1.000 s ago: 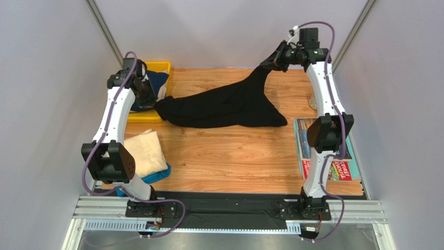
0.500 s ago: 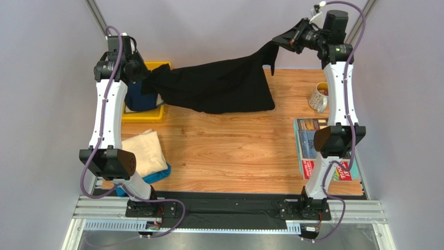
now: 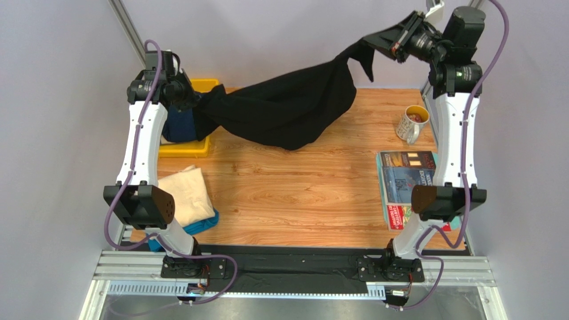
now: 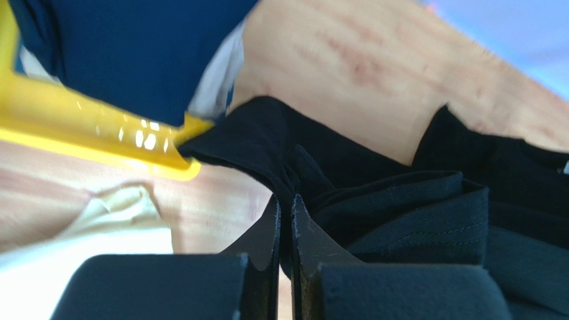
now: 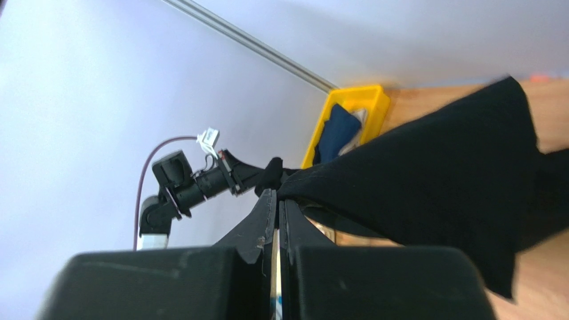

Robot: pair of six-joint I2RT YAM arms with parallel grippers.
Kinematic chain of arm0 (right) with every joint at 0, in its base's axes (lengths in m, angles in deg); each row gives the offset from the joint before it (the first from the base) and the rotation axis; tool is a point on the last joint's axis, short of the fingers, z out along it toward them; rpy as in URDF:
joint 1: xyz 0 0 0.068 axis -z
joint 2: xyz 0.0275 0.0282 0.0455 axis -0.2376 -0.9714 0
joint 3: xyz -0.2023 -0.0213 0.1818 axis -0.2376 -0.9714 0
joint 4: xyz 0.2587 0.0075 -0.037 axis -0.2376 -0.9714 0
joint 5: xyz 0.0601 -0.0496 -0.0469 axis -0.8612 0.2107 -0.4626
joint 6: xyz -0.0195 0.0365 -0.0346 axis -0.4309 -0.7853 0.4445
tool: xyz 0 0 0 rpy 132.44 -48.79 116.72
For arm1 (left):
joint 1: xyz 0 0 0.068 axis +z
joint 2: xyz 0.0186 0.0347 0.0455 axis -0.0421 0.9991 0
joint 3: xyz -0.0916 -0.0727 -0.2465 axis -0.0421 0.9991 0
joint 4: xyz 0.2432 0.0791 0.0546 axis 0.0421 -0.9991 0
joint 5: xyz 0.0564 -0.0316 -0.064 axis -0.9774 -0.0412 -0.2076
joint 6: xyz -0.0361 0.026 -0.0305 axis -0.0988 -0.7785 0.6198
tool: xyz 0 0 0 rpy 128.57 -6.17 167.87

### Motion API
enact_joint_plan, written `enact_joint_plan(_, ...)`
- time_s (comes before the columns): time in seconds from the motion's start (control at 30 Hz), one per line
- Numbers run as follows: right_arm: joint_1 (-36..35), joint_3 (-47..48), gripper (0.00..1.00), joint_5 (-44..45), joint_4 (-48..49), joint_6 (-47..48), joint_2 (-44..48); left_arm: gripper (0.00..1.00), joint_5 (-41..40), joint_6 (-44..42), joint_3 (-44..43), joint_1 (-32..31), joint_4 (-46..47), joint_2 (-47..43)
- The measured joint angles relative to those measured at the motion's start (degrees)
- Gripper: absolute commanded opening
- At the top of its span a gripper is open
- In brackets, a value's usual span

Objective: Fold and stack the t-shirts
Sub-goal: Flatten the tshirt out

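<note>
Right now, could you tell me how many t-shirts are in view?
4. The black t-shirt hangs between the left gripper and right gripper; the navy t-shirt sits in the yellow bin; the cream t-shirt lies near-left, the teal t-shirt under it. The bin may hide more.

yellow bin (image 3: 181, 149), mug (image 3: 412, 123), magazines (image 3: 403, 177), wooden table (image 3: 300, 197)

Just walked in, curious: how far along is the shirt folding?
Done, it seems: a folded cream cloth shirt lies on a teal-blue one at the near left. In hand: the left pincer and right pincer hold the large black t-shirt stretched in the air, unfolded. Left: that one, plus the dark navy shirt in the yellow plastic bin.
</note>
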Motion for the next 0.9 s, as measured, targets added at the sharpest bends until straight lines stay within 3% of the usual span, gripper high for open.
enact_joint_plan(0.13,-0.28,-17.38,0.0,1.73,-8.24,5.42,10.45,0.19,1.92,-0.61,7.45,-0.02,-1.6,-0.44)
enact_joint_plan(0.33,-0.9,-38.62,0.0,9.29,-30.01,17.31,15.26,0.2,2.05,-0.98,24.68,-0.02,-4.79,-1.64)
enact_joint_plan(0.53,-0.9,-57.64,0.0,15.45,-40.26,22.53,17.38,0.2,1.14,-1.88,26.27,-0.02,-8.68,-3.3)
enact_joint_plan(0.8,-0.96,-64.74,0.0,20.11,-43.06,23.32,30.45,0.21,0.63,-2.69,25.31,-0.02,-12.5,-4.74)
enact_joint_plan(0.83,-0.96,-65.7,0.0,20.11,-43.01,23.3,31.93,0.32,0.63,-2.69,25.31,-0.02,-12.92,-4.74)
enact_joint_plan(0.9,-0.96,-67.91,0.0,20.06,-43.15,23.19,34.29,0.4,0.63,-2.89,25.31,-0.02,-13.66,-4.74)
